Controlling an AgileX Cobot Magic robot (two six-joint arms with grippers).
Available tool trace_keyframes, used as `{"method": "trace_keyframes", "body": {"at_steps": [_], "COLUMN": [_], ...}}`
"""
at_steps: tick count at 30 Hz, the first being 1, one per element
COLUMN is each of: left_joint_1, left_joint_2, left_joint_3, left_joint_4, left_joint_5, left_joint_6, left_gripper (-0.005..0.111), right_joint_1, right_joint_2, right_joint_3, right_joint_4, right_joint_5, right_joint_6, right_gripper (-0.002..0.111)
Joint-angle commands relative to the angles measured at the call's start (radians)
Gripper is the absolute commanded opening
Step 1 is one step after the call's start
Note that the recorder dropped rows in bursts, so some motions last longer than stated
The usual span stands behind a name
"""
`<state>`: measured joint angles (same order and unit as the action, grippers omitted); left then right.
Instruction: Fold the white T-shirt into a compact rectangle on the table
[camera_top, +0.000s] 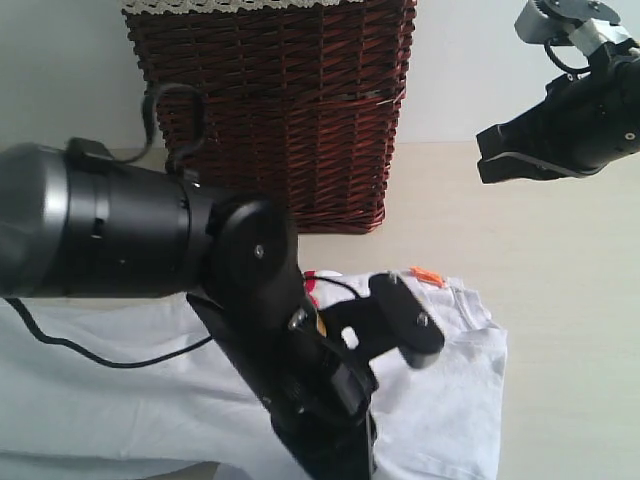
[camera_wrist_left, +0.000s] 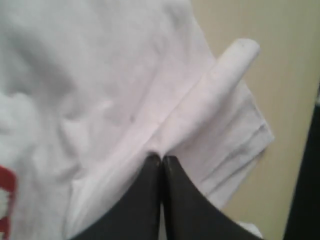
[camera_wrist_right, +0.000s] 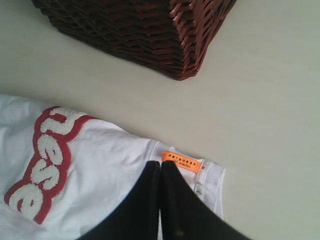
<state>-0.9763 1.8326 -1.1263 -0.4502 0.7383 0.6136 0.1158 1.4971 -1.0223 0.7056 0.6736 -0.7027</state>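
Note:
The white T-shirt (camera_top: 450, 400) lies spread on the table (camera_top: 560, 300), its orange tag (camera_top: 426, 275) at the far edge beside a bit of red lettering (camera_top: 312, 285). My left arm (camera_top: 250, 260) reaches down over the shirt and hides its own fingertips in the exterior view. In the left wrist view the left gripper (camera_wrist_left: 161, 159) is shut, pinching a raised fold of the T-shirt (camera_wrist_left: 100, 75). The right gripper (camera_top: 490, 160) hangs shut and empty, high above the table at the right. From above, its wrist view shows it (camera_wrist_right: 160, 164) over the T-shirt (camera_wrist_right: 110, 160) near the tag (camera_wrist_right: 181, 163).
A dark brown wicker basket (camera_top: 280, 100) stands at the back of the table, just beyond the shirt's collar edge. A black cable (camera_top: 80, 350) trails across the shirt on the left. Bare tabletop (camera_wrist_right: 260, 100) lies to the right of the shirt.

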Motion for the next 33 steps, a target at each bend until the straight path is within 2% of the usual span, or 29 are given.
{"method": "trace_keyframes", "body": {"at_steps": [1,3,6,9,13,14,15,16,18,19,21,22,24,26,28,30,31,32,33], "left_joint_1": [0.034,0.051,0.053,0.015,-0.002,-0.002,-0.002,-0.016,-0.068,-0.087,-0.112,-0.112,-0.11,-0.11,-0.11,-0.11,-0.11,-0.11,-0.11], "left_joint_2": [-0.052,-0.052,-0.04,-0.042,-0.042,-0.045,-0.046,-0.047,-0.039,-0.033,-0.017,-0.008,0.012,0.03,0.047,0.06,0.065,0.065,0.065], "left_joint_3": [0.001,0.001,0.001,0.034,0.064,0.064,0.068,0.076,0.101,0.105,0.107,0.107,0.107,0.107,0.107,0.107,0.107,0.107,0.107], "left_joint_4": [-0.012,-0.012,-0.006,-0.002,0.027,0.011,-0.068,-0.135,-0.146,-0.114,0.064,0.21,0.296,0.3,0.3,0.31,0.31,0.31,0.31], "left_joint_5": [-0.193,-0.161,0.031,0.166,0.177,0.183,0.198,0.198,0.136,0.095,-0.035,-0.078,-0.073,-0.071,-0.092,-0.125,-0.118,-0.101,-0.057], "left_joint_6": [-0.101,-0.093,-0.058,-0.035,-0.041,-0.038,0.015,0.1,0.163,0.138,-0.025,-0.145,-0.24,-0.239,-0.239,-0.239,-0.239,-0.239,-0.23], "left_gripper": [0.002,0.008,0.022,0.039,0.044,0.044,0.044,0.044,0.044,0.044,0.044,0.05,0.063,0.066,0.066,0.058,0.044,0.037,0.018], "right_joint_1": [0.001,0.001,0.001,0.001,0.001,0.001,0.001,0.001,0.001,0.001,0.001,0.001,0.001,0.001,0.001,0.001,0.001,0.001,0.001], "right_joint_2": [0.002,0.002,0.002,0.002,0.002,0.002,0.002,0.002,0.002,0.002,0.002,0.002,0.002,0.002,0.002,0.002,0.002,0.002,0.002], "right_joint_3": [-0.008,-0.008,-0.008,-0.008,-0.008,-0.008,-0.008,-0.008,-0.008,-0.008,-0.008,-0.008,-0.008,-0.008,-0.008,-0.008,-0.008,-0.008,-0.008], "right_joint_4": [-0.003,-0.003,-0.003,-0.003,-0.003,-0.003,-0.003,-0.003,-0.003,-0.003,-0.004,-0.004,-0.004,-0.004,-0.004,-0.004,-0.004,-0.004,-0.004], "right_joint_5": [-0.005,-0.005,-0.014,-0.021,0.0,0.002,0.002,0.002,-0.002,-0.005,-0.007,-0.007,-0.001,-0.007,-0.011,-0.011,-0.011,-0.011,-0.011], "right_joint_6": [-0.001,-0.001,-0.001,-0.001,-0.001,-0.001,-0.001,-0.001,-0.001,-0.001,-0.001,-0.001,-0.001,-0.001,-0.001,-0.001,-0.001,-0.001,-0.001], "right_gripper": [0.003,0.008,0.013,0.017,0.017,0.017,0.017,0.017,0.017,0.017,0.017,0.017,0.017,0.017,0.017,0.017,0.017,0.017,0.017]}}
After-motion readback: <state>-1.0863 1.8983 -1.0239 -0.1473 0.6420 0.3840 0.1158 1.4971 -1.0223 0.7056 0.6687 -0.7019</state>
